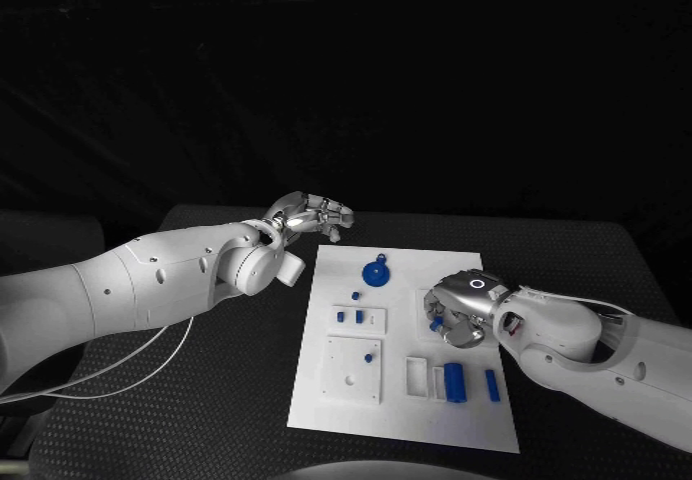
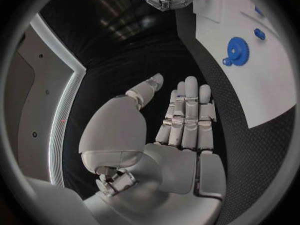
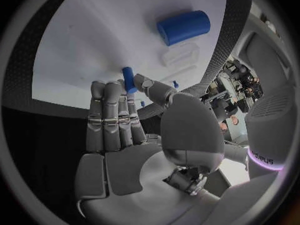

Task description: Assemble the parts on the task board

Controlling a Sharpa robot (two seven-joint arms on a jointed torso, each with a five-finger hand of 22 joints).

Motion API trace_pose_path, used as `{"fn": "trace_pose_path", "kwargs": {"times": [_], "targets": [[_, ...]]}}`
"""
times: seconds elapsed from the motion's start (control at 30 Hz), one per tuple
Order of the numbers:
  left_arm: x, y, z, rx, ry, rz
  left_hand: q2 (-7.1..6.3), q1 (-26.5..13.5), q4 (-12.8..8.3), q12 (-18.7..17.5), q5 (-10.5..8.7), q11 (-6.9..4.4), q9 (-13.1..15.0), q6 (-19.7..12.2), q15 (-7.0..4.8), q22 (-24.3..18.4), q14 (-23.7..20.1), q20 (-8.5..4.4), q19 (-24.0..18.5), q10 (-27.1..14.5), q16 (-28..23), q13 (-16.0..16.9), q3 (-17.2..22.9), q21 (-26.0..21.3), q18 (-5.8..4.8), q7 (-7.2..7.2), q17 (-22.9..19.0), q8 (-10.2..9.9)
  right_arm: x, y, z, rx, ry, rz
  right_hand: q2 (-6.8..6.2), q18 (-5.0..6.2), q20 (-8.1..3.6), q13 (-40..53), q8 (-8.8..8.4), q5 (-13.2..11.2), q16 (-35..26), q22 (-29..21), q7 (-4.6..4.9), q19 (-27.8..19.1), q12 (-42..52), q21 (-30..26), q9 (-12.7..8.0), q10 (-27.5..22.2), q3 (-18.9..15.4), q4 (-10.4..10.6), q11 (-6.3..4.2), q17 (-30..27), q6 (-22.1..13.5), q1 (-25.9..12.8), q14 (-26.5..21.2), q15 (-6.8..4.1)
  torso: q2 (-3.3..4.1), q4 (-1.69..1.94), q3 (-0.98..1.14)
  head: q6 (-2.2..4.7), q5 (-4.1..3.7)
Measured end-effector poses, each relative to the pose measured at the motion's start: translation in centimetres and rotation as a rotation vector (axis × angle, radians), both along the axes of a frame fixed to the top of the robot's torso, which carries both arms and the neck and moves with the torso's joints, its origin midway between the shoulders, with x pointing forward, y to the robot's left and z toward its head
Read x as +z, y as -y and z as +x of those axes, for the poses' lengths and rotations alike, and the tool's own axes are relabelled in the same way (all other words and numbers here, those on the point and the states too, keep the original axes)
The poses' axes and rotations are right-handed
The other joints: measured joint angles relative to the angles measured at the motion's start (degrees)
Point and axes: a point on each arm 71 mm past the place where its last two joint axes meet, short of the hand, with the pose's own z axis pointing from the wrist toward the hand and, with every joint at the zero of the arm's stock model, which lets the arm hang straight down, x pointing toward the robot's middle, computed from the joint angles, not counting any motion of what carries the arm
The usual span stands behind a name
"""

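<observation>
A small blue peg (image 3: pixel 127 79) is pinched by the right hand (image 1: pixel 464 305) over the task board (image 1: pixel 408 412). The left hand (image 1: pixel 310 214) is held off the task board's far corner, fingers partly curled, nothing gripped. No writing on the task board can be read.

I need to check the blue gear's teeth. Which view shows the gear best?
The left wrist view: the blue gear lies large and unobstructed on the task board, teeth visible. The head view shows it small. I cannot pick it out in the right wrist view.
</observation>
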Motion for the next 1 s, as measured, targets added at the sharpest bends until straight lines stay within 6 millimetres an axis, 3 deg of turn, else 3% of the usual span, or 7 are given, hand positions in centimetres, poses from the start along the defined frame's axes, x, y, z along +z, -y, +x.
{"fn": "trace_pose_path", "kwargs": {"times": [0.3, 0.47, 0.67, 1.0], "targets": [[0.0, 0.1, 0.0, -0.002, 0.000, -0.001, 0.00, 0.0, 0.0, 0.0, 0.00, 0.00, 0.0, 0.0, 0.00, 0.1, 0.0, 0.00, 0.0, 0.0, 0.0, 0.0, 0.0, 0.0, -0.10, 0.00, 0.1, 0.0, 0.4, -0.3, -0.3, 0.015, 0.038, 0.025, 0.13, -0.02, -0.73, 0.4, 0.32, -0.2, 0.7, 0.0, -0.62, 1.1, 0.4, 1.3, 0.1, 1.3, 0.9, -0.5, -0.67, 0.9, 1.2, 0.0, 0.7, -0.46, -0.01, 0.02, -0.02, -0.10, -0.02], [0.0, 0.0, 0.0, 0.000, 0.000, 0.000, 0.00, 0.0, 0.0, 0.0, 0.00, -0.03, 0.0, 0.0, 0.00, 0.1, 0.0, 0.00, 0.0, 0.0, 0.0, 0.0, 0.0, 0.0, -0.31, 0.00, 0.1, 0.0, 0.8, -0.2, -0.7, 0.022, 0.051, 0.041, 0.13, -0.02, -0.80, 0.4, 0.32, -0.2, 0.9, 0.0, -0.44, 1.2, 0.4, 1.7, 0.3, 1.3, 1.1, -0.6, -0.70, 1.1, 1.4, 0.0, 0.6, -0.61, -0.01, 0.02, -0.01, -0.17, -0.05], [0.0, -0.1, 0.1, 0.003, 0.001, 0.001, 0.00, 0.0, 0.0, 0.0, 0.00, -0.04, 0.0, 0.0, 0.00, 0.0, 0.0, 0.00, 0.0, 0.0, 0.0, 0.0, 0.0, 0.0, -0.35, 0.00, 0.1, 0.0, 2.7, -0.5, -1.0, 0.035, 0.082, 0.078, 0.13, -0.02, -0.79, 0.4, 0.32, -0.3, 1.1, 0.1, -0.62, 1.2, 0.4, 1.8, 0.3, 1.7, 1.1, -0.6, -0.71, 1.3, 1.6, 0.0, 0.6, -0.61, -0.03, -0.02, -0.01, -0.28, 0.14], [0.0, 0.1, 0.1, 0.000, 0.001, 0.000, 0.00, 0.0, 0.0, 0.0, 0.00, -0.04, 0.0, 0.0, 0.00, 0.1, 0.0, 0.00, 0.0, 0.0, 0.0, 0.0, 0.0, 0.0, -0.44, 0.00, 0.2, 0.0, 3.9, -3.2, -1.8, 0.091, 0.091, 0.148, 0.13, -0.02, -0.78, 0.4, 0.30, -0.3, 1.2, 0.1, -0.62, 1.2, 0.4, 2.0, 0.2, 1.7, 1.3, -0.5, -0.71, 1.3, 1.6, 0.0, 0.6, -0.60, -0.02, -0.02, 0.01, -0.36, 0.52]]}}
